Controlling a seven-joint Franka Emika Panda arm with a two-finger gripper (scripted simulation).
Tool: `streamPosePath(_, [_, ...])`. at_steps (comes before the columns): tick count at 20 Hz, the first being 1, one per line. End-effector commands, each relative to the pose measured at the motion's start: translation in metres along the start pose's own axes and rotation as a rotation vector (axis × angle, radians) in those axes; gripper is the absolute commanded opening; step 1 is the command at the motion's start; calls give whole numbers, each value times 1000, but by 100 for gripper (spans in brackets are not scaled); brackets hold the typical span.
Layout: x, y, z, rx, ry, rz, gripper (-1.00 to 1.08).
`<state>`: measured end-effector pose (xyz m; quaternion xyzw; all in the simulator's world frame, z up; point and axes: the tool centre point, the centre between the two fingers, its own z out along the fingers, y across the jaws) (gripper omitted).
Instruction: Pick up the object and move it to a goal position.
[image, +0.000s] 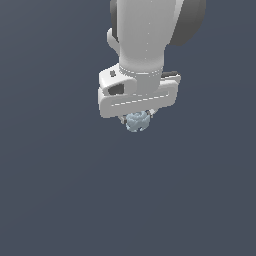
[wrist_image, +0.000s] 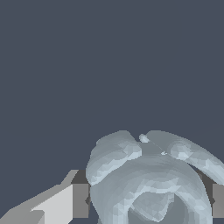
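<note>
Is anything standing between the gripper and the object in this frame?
Nothing visible does. The object sits right under the gripper, and in the wrist view it lies between the two fingers with no other thing in the gap. Whether the pads actually touch it is unclear.

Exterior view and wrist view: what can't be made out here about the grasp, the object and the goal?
- Fingers: exterior view, hidden behind the gripper body; grasp contact unconfirmed there.
- Object: exterior view, upper part covered by the gripper, too small for detail.
- Object: wrist view, cut off by the picture's edge.
- Goal position: no marker in either view.
</note>
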<state>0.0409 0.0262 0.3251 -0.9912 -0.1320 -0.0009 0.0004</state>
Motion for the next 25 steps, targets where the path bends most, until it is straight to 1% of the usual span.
streamPosePath(1, [3, 5, -22, 0, -1, 0, -100])
streamPosePath(6, [10, 14, -57, 0, -2, 0, -100])
streamPosePath(12, [16, 20, -82, 0, -2, 0, -100])
streamPosePath(18, [19, 23, -95, 0, -2, 0, -100])
streamPosePath(25, [20, 24, -97, 0, -2, 0, -100])
